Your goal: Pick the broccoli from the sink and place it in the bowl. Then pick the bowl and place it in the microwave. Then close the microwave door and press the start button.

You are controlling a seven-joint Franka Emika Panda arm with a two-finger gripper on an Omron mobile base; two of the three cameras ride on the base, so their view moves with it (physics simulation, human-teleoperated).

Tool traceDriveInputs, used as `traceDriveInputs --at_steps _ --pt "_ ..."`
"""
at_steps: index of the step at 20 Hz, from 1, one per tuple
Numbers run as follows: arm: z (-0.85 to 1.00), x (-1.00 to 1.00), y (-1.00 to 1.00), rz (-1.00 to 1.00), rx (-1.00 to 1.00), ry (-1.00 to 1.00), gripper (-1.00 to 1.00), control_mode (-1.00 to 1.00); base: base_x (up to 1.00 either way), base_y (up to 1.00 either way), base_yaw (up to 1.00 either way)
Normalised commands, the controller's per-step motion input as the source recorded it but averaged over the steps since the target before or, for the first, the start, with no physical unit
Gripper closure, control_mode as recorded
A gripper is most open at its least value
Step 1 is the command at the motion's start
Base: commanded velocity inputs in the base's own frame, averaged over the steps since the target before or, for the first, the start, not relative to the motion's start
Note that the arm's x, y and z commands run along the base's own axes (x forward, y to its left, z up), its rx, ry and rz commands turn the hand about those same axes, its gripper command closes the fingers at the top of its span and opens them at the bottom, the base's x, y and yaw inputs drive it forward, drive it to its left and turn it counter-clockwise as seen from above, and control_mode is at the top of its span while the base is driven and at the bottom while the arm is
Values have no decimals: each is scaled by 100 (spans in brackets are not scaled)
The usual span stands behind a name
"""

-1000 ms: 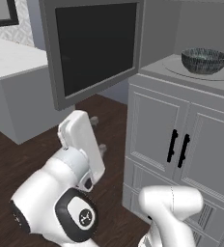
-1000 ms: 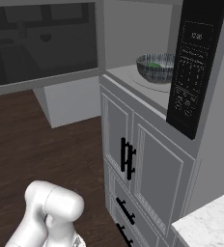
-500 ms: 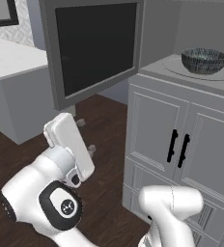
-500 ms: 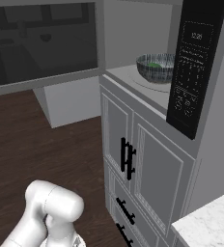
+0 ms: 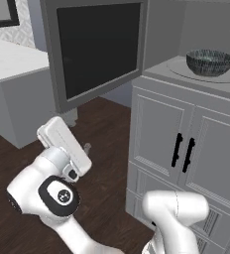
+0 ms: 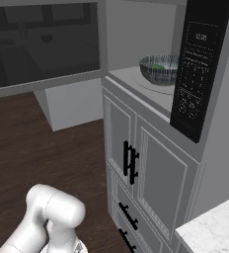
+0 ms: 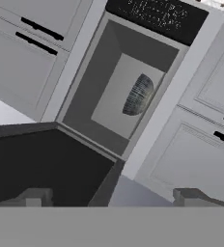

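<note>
You are looking at the microwave (image 6: 151,59) with the bowl (image 5: 209,61) already sitting on its turntable and the microwave door (image 5: 94,49) swinging wide open to the left of the cavity. The broccoli (image 6: 158,65) is showing as a green patch inside the bowl. The gripper (image 7: 111,197) is standing with its two tips far apart and nothing between them, hanging in front of the microwave, below the door and pointing back at the cavity.

What you are risking now, as I judge it: the door is sticking well out from the microwave, and the arm is folded low beneath it. If you are bringing the hand up straight, it may be catching the door's lower edge or pushing it wider instead of shut. Pushing near the hinge side would be giving you little swing; a glancing push could be sliding off the glass. A hard slam may be jolting the bowl on the plate.

The right base view is giving you the control panel (image 6: 196,69) to the right of the cavity and the green in the bowl. The left base view is giving you the door's dark inner face and the arm's wrist. The hand view is giving you the fingertips against the door edge and the cavity, rolled sideways.
</note>
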Motion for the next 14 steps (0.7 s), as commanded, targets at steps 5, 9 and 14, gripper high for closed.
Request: traceDriveInputs --at_steps 5,9,14 --pt "-39 88 45 0 2 -8 -100 -100 0 0 0" --pt "-41 88 51 -2 1 -5 -100 -100 0 0 0" --pt "-24 83 22 -3 0 -6 -100 -100 0 0 0"
